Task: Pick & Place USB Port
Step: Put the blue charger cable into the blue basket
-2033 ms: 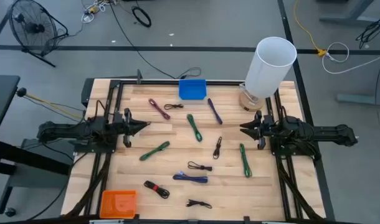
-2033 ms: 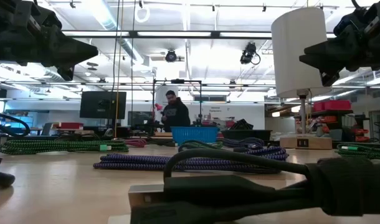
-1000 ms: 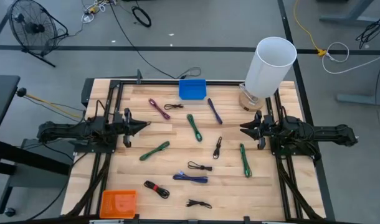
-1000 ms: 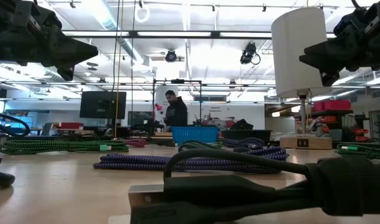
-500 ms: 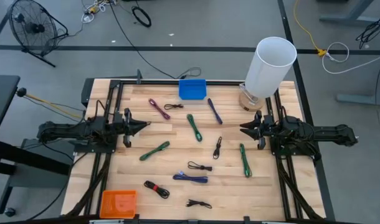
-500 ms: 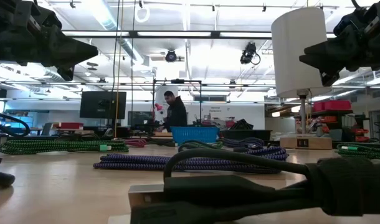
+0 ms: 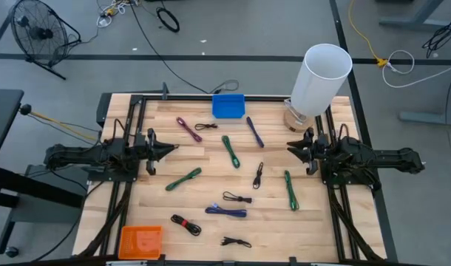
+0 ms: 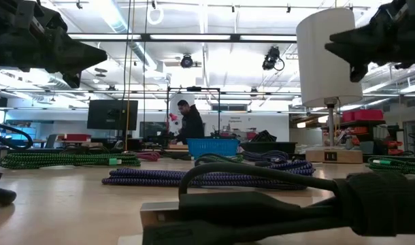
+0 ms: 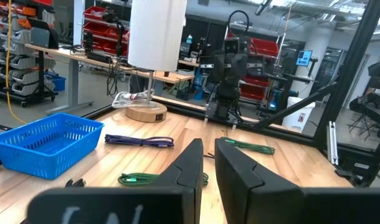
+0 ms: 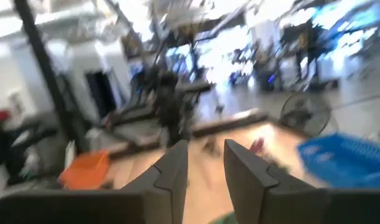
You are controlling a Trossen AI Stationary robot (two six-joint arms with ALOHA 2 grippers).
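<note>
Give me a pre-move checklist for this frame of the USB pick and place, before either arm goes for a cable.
1. Left gripper empty, hovering at the table's left side: ok, a narrow gap shows between its fingers and nothing sits in it.
2. Right gripper empty, hovering at the table's right side: ok, fingers apart, nothing between them.
3. Blue basket at the far edge, nothing over its opening: ok.
4. Cables lie apart from each other, such as the green cable nearest the right gripper: ok.
5. White cylinder lamp stands close behind the right arm: not ok, collision risk when lifting.
6. Which cable is the target: cannot tell.
</note>
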